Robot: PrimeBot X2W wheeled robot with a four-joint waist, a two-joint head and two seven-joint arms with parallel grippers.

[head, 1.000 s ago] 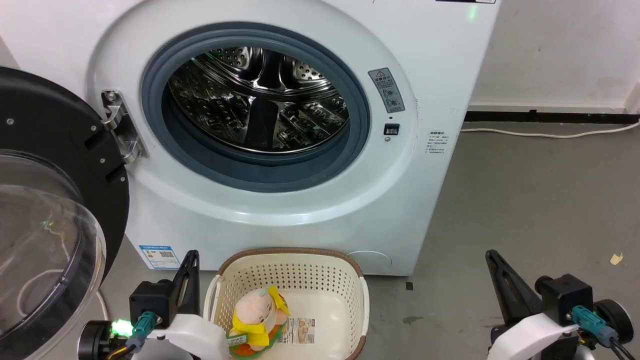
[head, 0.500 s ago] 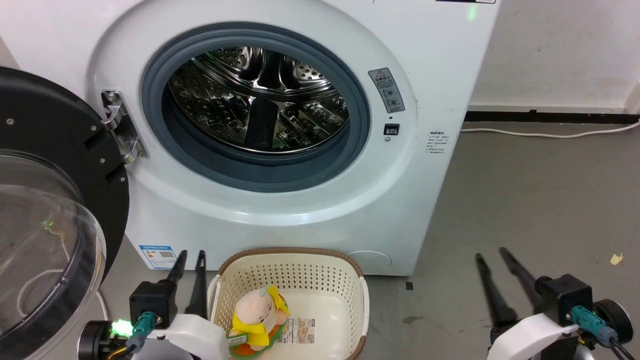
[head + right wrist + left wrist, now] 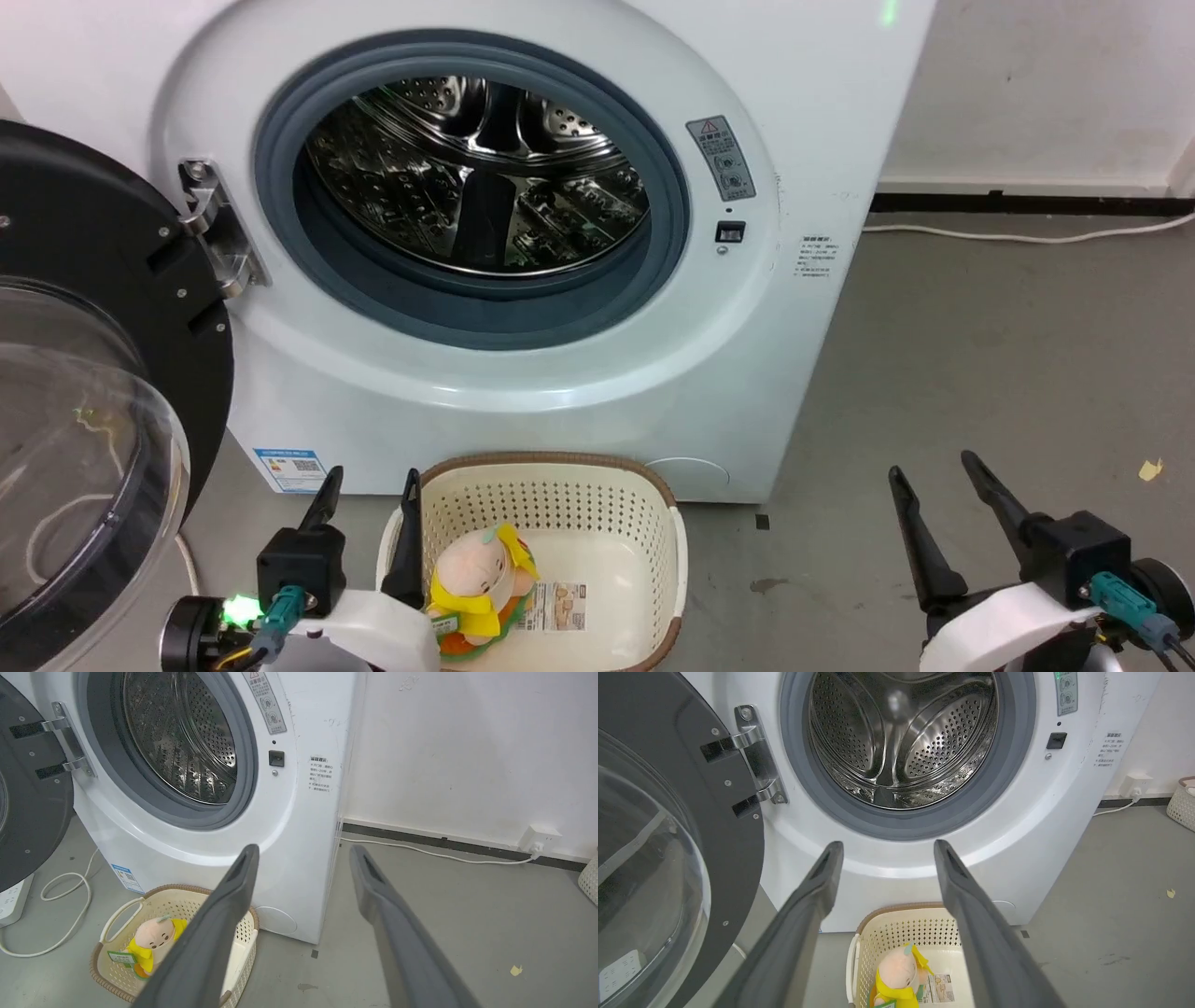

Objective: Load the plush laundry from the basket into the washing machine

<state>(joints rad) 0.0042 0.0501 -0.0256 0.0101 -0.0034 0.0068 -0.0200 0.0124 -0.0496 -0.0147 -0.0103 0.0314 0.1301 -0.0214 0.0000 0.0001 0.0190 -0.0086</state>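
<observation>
Inside the basket (image 3: 551, 459), beside its label sticker (image 3: 560, 595), sits the plush laundry (image 3: 481, 583). On the washing machine (image 3: 523, 411), a warning sticker (image 3: 721, 159) carries possibly Chinese print, unreadable. Left gripper (image 3: 371, 481) and right gripper (image 3: 934, 465) gape.

Grey warning sticker (image 3: 721, 159) on the washing machine (image 3: 523, 411) front: a red triangle sign on top, print below too small to read. Right of it, a black text block (image 3: 814, 257), illegible. Low left, a blue label (image 3: 291, 469) with a QR code. The floor sticker (image 3: 560, 607) in the basket (image 3: 551, 459) can't be read either.
</observation>
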